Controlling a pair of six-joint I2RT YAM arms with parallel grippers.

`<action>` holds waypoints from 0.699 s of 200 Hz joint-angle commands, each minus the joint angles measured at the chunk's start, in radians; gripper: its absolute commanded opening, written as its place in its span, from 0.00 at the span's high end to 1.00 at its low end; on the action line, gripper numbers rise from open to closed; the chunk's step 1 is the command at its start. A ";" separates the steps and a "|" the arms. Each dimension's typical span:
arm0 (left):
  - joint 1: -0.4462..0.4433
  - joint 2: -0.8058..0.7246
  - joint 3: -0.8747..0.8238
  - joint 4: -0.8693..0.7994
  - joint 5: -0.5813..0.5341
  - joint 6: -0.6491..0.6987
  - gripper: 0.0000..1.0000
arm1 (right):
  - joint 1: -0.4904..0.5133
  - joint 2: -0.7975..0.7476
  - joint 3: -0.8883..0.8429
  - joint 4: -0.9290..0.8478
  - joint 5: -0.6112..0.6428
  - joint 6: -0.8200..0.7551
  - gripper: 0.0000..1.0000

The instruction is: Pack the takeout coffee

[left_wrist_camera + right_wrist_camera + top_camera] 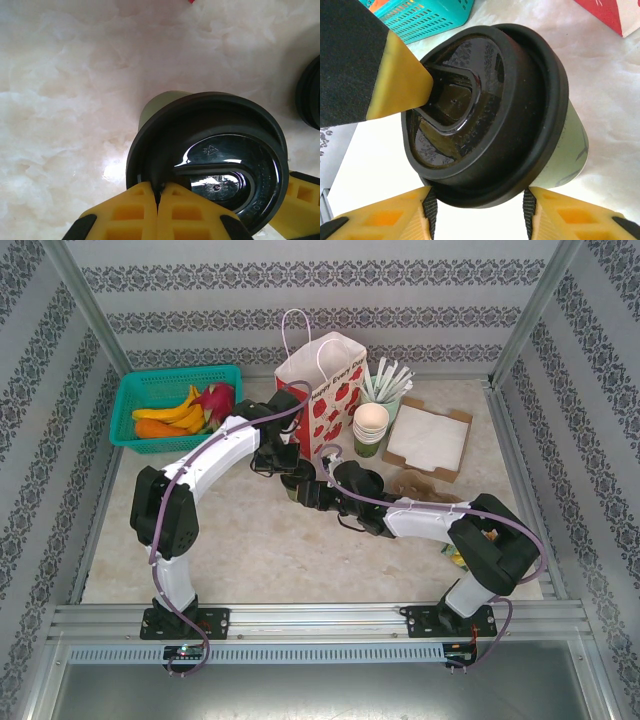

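Takeout coffee (495, 115) stands unbagged on tabletop (250, 550), right end effector (479, 200) partly spread beside it, left end effector (159, 195) pressed together atop lid (215, 145).

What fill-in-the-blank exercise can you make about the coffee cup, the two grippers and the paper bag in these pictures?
1. The takeout coffee has a ___ lid.
2. The left gripper is ___, its tips resting on that lid.
3. The right gripper is ___, with both fingers at the edge of the lid.
4. The paper bag is printed with red ___.
Missing words: black; shut; open; strawberries.
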 commanded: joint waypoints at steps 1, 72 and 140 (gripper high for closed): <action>-0.013 0.064 -0.070 -0.015 0.040 -0.009 1.00 | -0.007 0.052 0.023 -0.127 0.097 -0.002 0.52; -0.024 0.070 -0.068 -0.009 0.101 -0.023 1.00 | 0.032 0.103 0.147 -0.163 0.075 -0.013 0.35; -0.019 0.067 -0.035 -0.045 0.027 0.011 1.00 | 0.019 0.027 0.089 -0.126 0.111 0.030 0.24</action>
